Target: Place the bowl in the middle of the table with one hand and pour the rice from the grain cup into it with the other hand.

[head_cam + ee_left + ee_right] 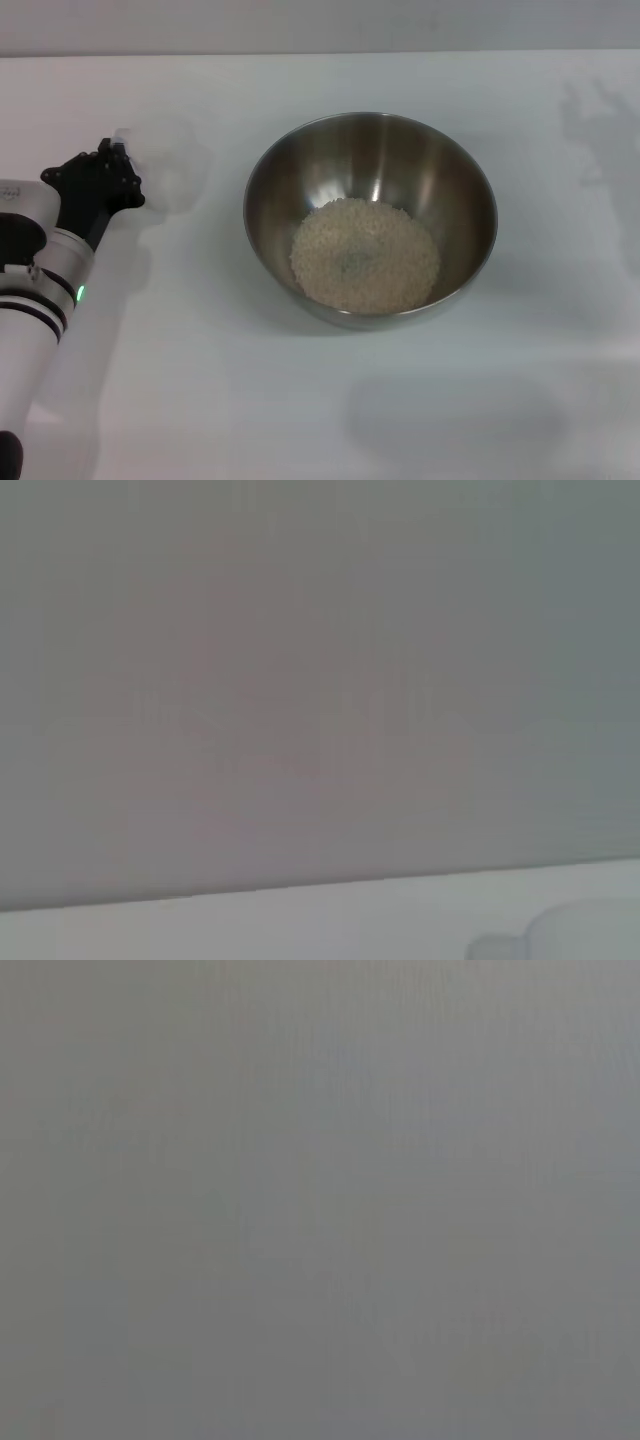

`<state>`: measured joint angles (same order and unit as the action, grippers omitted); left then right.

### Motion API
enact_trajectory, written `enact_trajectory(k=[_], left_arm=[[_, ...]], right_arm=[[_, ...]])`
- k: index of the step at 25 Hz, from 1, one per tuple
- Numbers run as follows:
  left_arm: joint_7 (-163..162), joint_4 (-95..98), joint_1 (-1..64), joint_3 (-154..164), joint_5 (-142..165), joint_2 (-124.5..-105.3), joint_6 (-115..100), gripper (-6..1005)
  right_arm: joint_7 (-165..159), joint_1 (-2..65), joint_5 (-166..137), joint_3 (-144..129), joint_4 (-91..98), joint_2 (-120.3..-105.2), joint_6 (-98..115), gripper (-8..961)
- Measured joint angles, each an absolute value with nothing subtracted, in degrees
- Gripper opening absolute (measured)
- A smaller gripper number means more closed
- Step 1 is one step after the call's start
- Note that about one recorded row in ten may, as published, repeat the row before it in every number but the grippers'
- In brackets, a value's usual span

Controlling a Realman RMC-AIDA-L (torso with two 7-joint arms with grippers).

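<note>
Centrally in the head view we see the bowl (371, 218) standing upright on the table (200, 400), a little right of the frame's middle. Its shiny inside holds the rice (365, 256), a pale, flattish heap covering the bottom and reaching toward the near wall.

At the left edge of the frame our left arm comes up from the lower left corner, and the left gripper (118, 168) sits in the upper left, black against the white top. Just beside its tip we make out the grain cup (165, 165), a faint frosted shape on the table, well apart from the bowl. We cannot tell whether the fingers are spread or closed, nor whether they touch the cup.

Our left wrist view shows mostly a blank grey surface with a strip of white table along one edge. Our right gripper appears in no view; its wrist view is plain grey.
</note>
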<state>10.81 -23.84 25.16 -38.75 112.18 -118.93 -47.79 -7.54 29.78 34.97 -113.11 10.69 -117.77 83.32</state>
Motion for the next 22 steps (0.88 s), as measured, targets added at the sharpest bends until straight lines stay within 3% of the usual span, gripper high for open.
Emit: enact_trajectory(k=[6,12,16,22], left_arm=[[10.71,-24.91,23.16,-38.36,112.43,-118.68,-48.79,183],[7.94,-25.26,19.05,-38.32,114.19,-118.53,-54.88,413],[2.05,-24.77,15.47,-38.31,117.25,-118.73,-66.63,508],[-1.27,-24.41,15.18,-38.32,119.34,-118.88,-75.61,651]], right_arm=[[-7.54,29.73,34.97,-113.12,10.49,-117.77,83.32,381],[-7.39,29.28,35.16,-113.1,10.35,-117.81,83.18,393],[-7.43,28.9,35.41,-113.03,8.6,-118.38,82.55,402],[-8.08,27.19,35.04,-113.71,8.02,-119.44,75.18,414]])
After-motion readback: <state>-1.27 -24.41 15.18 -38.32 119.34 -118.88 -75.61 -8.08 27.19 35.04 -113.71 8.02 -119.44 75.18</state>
